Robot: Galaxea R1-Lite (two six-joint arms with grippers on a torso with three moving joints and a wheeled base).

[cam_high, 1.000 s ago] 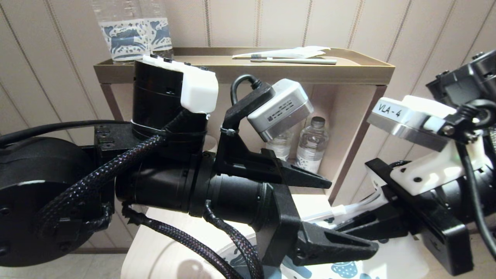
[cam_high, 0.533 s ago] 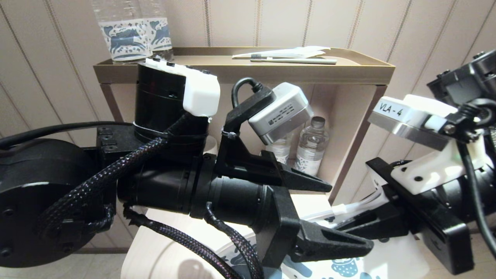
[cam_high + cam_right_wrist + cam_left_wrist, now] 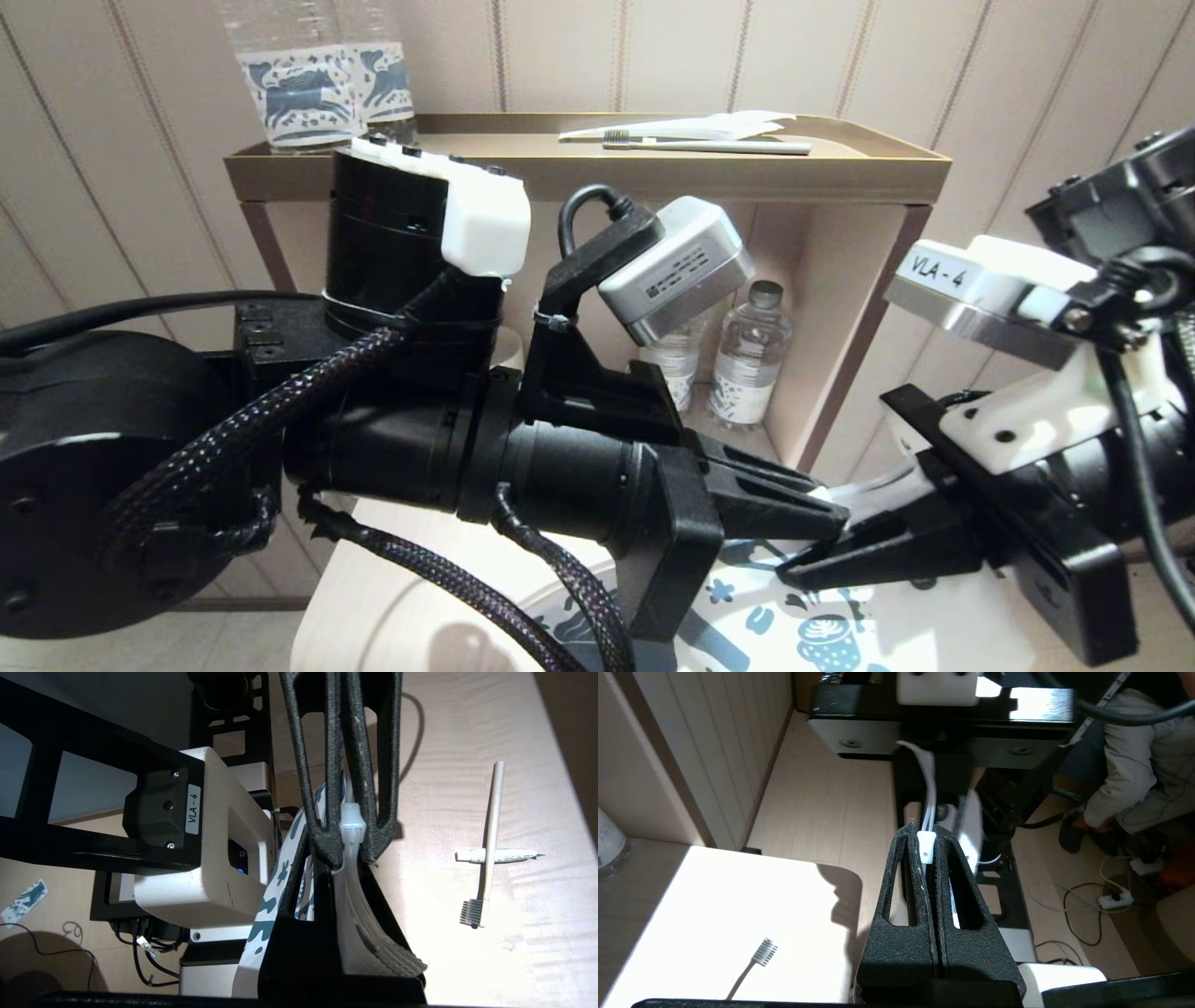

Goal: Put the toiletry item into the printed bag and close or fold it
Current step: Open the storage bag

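The printed bag point(image 3: 812, 639) hangs between both grippers over the pale table point(image 3: 467, 742). In the right wrist view its blue pattern point(image 3: 275, 882) shows beside the fingers. My left gripper point(image 3: 836, 513) is shut on the bag's small white slider tab point(image 3: 926, 847), which also shows in the right wrist view point(image 3: 351, 823). My right gripper point(image 3: 789, 574) meets it tip to tip and is shut on the bag's translucent top strip point(image 3: 348, 891). The white toothbrush point(image 3: 490, 826) lies loose on the table, outside the bag, with its bristles point(image 3: 765, 952) showing. The arms hide it in the head view.
Behind stands a brass-rimmed shelf point(image 3: 579, 173) with two horse-label bottles point(image 3: 308, 75), a second toothbrush point(image 3: 709, 146) and a white wrapper point(image 3: 709, 126). Small bottles point(image 3: 747, 359) stand in the niche below. A person point(image 3: 1134, 765) crouches beyond the table.
My left gripper's fingers, wide apart in the earlier frames, have come together on the slider tab at the bag's top. The bag has shifted slightly; the right arm has barely moved.
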